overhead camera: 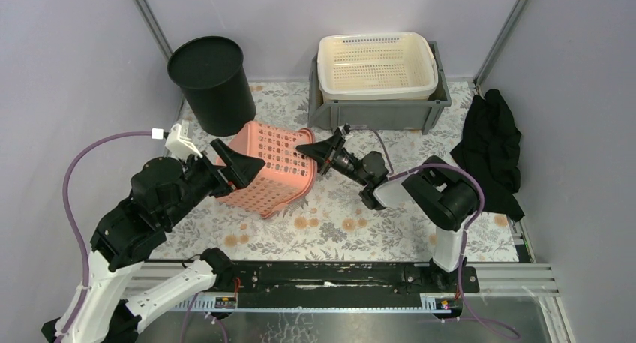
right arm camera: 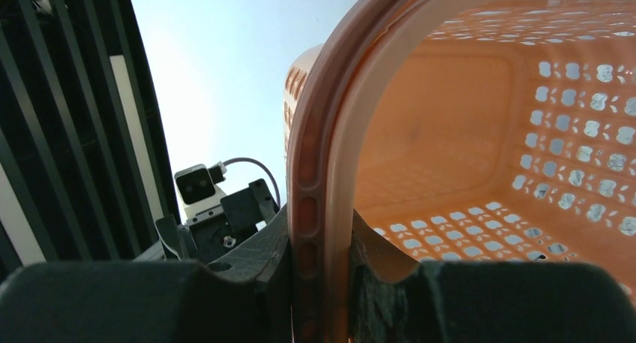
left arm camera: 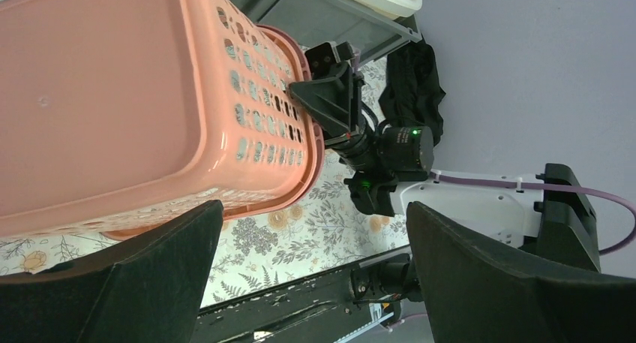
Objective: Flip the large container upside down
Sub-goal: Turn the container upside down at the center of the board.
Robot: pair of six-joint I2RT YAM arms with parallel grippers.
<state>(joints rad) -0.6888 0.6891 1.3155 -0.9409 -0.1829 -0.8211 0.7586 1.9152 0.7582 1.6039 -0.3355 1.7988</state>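
The large container is a pink perforated basket [overhead camera: 274,166] lying tipped on its side on the floral mat, with its opening toward the right and its solid base toward the left. My right gripper [overhead camera: 319,154] is shut on the basket's rim [right arm camera: 311,170], one finger inside and one outside. My left gripper [overhead camera: 238,165] is open at the basket's base side. In the left wrist view the basket [left arm camera: 112,95] fills the upper left, and my left gripper [left arm camera: 313,208] holds nothing between its spread fingers.
A black round bin [overhead camera: 210,73] stands at the back left, close behind the basket. A cream basket [overhead camera: 375,64] sits in a grey crate [overhead camera: 375,116] at the back. A black cloth [overhead camera: 491,144] lies at the right. The arms' base rail [overhead camera: 337,272] runs along the near edge.
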